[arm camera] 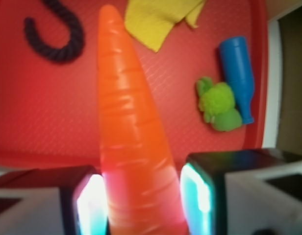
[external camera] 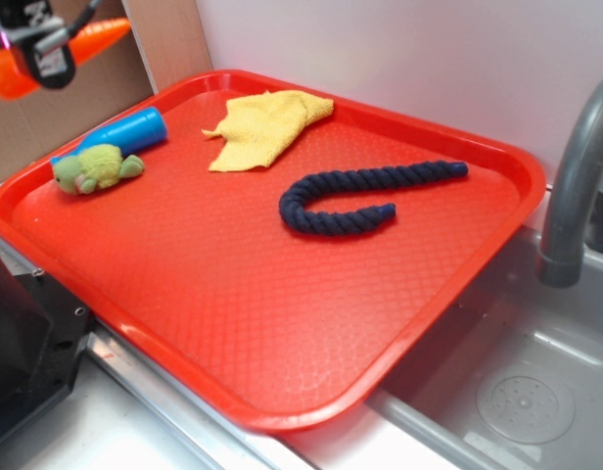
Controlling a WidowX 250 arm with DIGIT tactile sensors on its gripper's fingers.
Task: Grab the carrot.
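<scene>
I see the gripper [arm camera: 141, 196] clamped on the carrot [arm camera: 126, 132], one finger on each side of its thick end, and it holds it lifted above the red tray [external camera: 282, 294]; the tip points away from the gripper. Below it lie a green plush toy [arm camera: 218, 105] touching a blue bottle [arm camera: 238, 73]; farther are a yellow cloth [arm camera: 161, 19] and a dark rope [arm camera: 55, 36].

Gripper [arm camera: 141, 196] raised high above the tray, jaws clamped on carrot [arm camera: 129, 127]

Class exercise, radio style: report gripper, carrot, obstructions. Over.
Gripper shut on carrot, held above tray. Nothing blocking; rope, cloth, green plush lie on tray below.
</scene>
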